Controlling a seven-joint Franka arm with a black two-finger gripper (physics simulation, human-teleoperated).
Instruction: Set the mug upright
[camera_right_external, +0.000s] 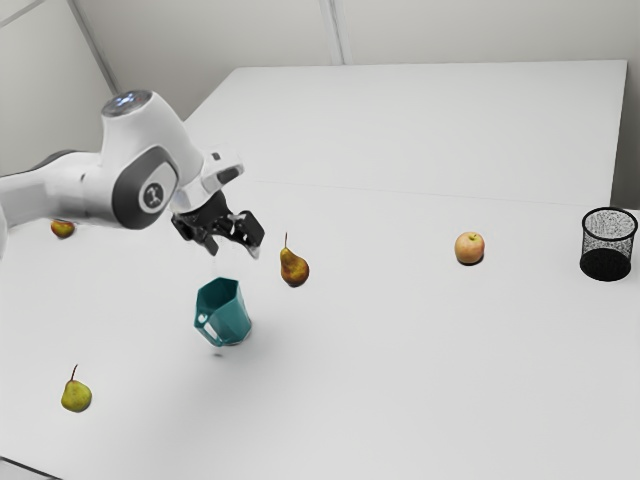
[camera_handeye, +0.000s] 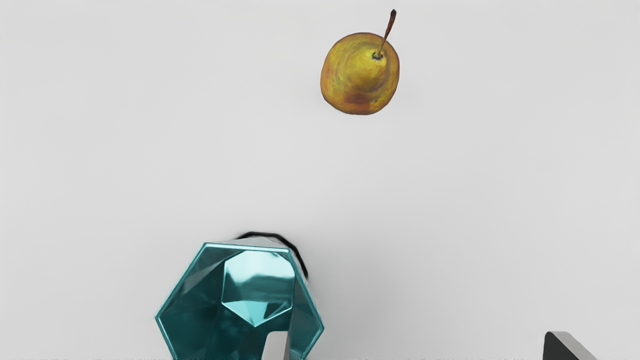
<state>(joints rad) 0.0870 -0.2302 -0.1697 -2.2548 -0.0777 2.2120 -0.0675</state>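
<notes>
The teal six-sided mug (camera_right_external: 229, 318) leans toward the exterior view's left, its mouth facing up and its handle on the lower left side. Above it, apart from the mug, hangs my gripper (camera_right_external: 234, 249) with its fingers spread. In the wrist view the mug (camera_handeye: 200, 305) shows its open mouth and inner bottom, with part of its dark-edged base behind the rim. My gripper (camera_handeye: 419, 346) is open there; one fingertip overlaps the mug's mouth in the picture and the other stands over bare table.
A brown pear (camera_right_external: 294, 268), also in the wrist view as a yellow-brown pear (camera_handeye: 357, 75), stands near the mug. A green pear (camera_right_external: 76, 396) is at the exterior view's lower left, another fruit (camera_right_external: 62, 229) behind the arm. Farther right are an apple (camera_right_external: 469, 248) and a black mesh basket (camera_right_external: 607, 262).
</notes>
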